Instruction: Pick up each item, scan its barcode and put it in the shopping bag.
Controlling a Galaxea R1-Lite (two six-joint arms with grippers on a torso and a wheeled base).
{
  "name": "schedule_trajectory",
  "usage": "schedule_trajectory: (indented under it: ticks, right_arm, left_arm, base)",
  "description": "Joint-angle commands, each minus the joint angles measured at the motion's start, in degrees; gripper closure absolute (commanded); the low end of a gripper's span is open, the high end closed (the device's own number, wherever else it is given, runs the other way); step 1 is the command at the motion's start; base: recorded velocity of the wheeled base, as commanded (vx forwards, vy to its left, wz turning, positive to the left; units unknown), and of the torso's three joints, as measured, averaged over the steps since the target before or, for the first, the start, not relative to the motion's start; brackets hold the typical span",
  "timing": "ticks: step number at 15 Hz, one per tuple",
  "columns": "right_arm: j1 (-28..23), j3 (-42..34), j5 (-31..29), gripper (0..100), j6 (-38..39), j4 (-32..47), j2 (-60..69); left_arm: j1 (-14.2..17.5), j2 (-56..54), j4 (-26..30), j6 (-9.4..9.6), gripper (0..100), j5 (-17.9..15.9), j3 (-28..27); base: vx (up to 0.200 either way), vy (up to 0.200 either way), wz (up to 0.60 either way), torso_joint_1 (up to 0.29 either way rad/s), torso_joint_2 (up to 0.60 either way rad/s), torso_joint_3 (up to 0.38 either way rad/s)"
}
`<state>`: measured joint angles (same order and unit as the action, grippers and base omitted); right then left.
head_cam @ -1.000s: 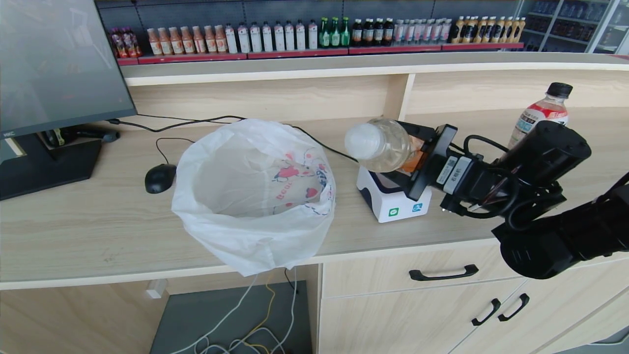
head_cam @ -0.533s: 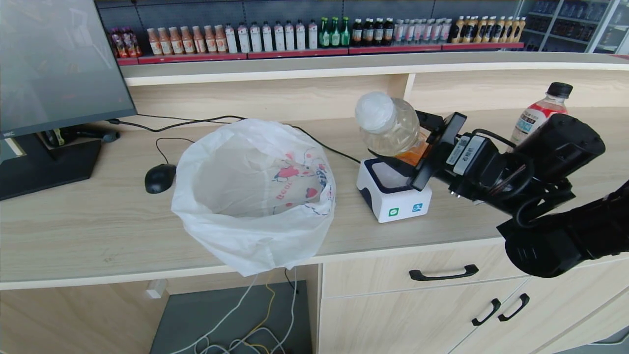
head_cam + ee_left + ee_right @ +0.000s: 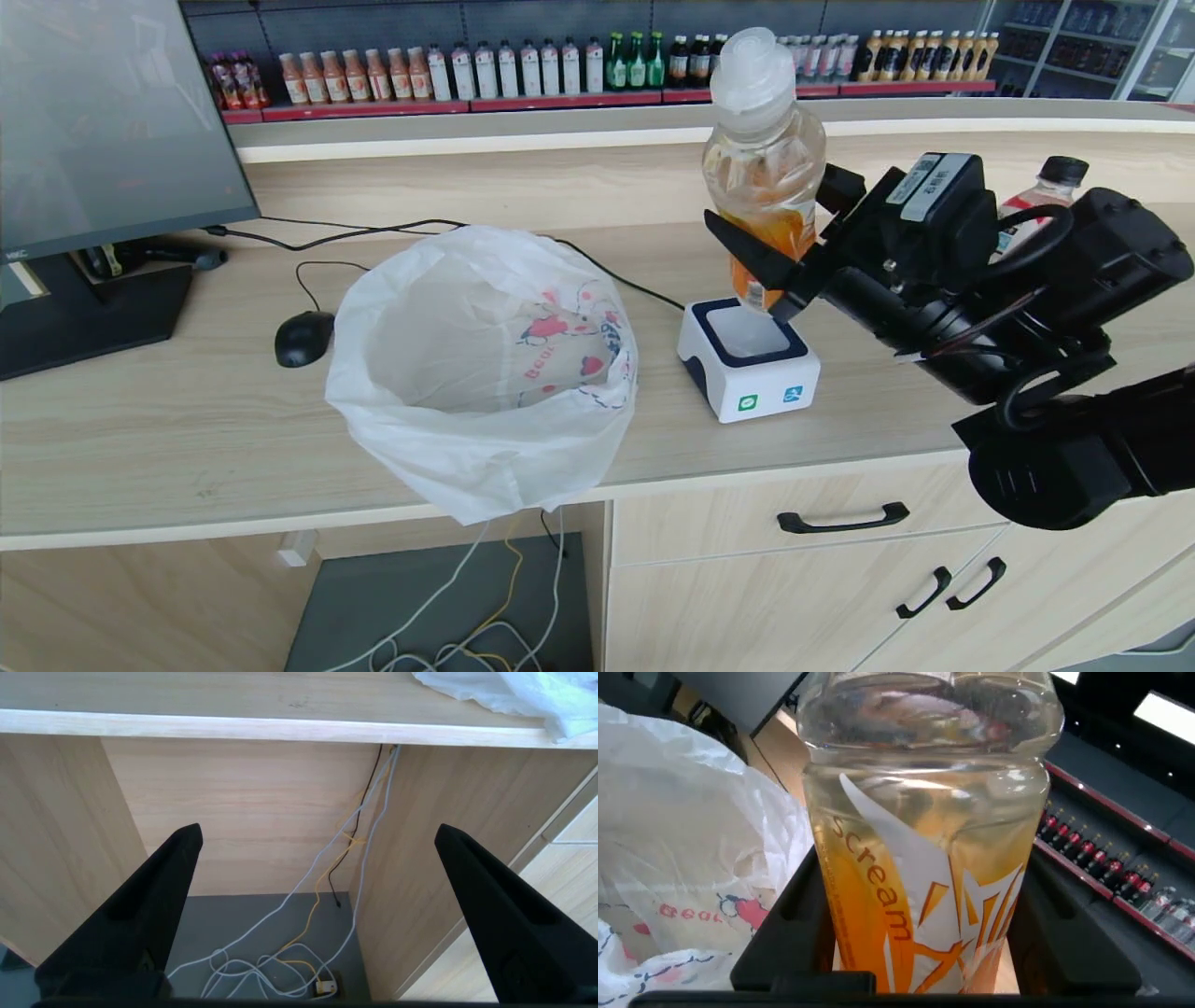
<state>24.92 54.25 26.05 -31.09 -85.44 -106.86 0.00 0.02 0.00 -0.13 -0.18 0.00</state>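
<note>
You are looking at your right gripper (image 3: 789, 224) holding a clear plastic bottle with an orange label and white cap (image 3: 764, 159) upright, just above a small white box scanner (image 3: 747, 359). Its black fingers (image 3: 785, 924) are clamping the bottle's lower half from both sides. A white plastic shopping bag (image 3: 485, 364) is gaping open beside the scanner, on the robot's left. A black-capped second bottle (image 3: 1046, 191) is standing behind the right arm. A black mouse (image 3: 303, 338) and a dark monitor (image 3: 103, 121) are sitting further left. Your left gripper (image 3: 318, 915) is hanging below the desk edge, fingers wide apart, over loose cables (image 3: 308, 943). A light wooden desk (image 3: 168, 420) is carrying everything. Shelves of drink bottles (image 3: 579, 65) are lining the back wall.
</note>
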Motion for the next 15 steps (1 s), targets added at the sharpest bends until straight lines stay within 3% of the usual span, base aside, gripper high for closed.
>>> schedule_trajectory:
  ticks: [1, 3, 6, 8, 13, 15]
  right_arm:
    - [1.45, -0.2, -5.66, 100, 4.54, -1.74, 0.69]
    - [2.33, -1.34, -15.59, 100, 12.1, -4.38, 0.69]
    - [5.23, -3.62, -24.47, 100, 21.51, -4.56, 0.87]
    - [6.46, -4.24, -27.46, 100, 23.88, -4.56, 0.87]
    - [6.46, -3.97, -27.98, 100, 25.9, -4.56, 0.95]
    - [6.46, -4.15, -27.98, 100, 26.25, -4.56, 1.22]
  left_arm:
    - [0.0, -0.02, 0.0, -0.04, 0, 0.01, 0.0]
    - [0.0, -0.02, 0.0, 0.13, 0, 0.01, 0.0]
    - [0.0, -0.02, 0.0, 0.05, 0, 0.01, 0.0]
    - [0.0, -0.02, 0.0, 0.13, 0, 0.01, 0.0]
    - [0.0, -0.02, 0.0, -0.04, 0, 0.01, -0.09]
    - [0.0, -0.02, 0.0, -0.04, 0, 0.01, 0.0]
  base:
    - [0.0, 0.0, 0.0, 0.0, 0.0, 0.0]
    - [0.0, 0.0, 0.0, 0.0, 0.0, 0.0]
    - [0.0, 0.0, 0.0, 0.0, 0.0, 0.0]
    - [0.0, 0.0, 0.0, 0.0, 0.0, 0.0]
    - [0.0, 0.0, 0.0, 0.0, 0.0, 0.0]
    - [0.0, 0.2, 0.0, 0.002, 0.0, 0.005]
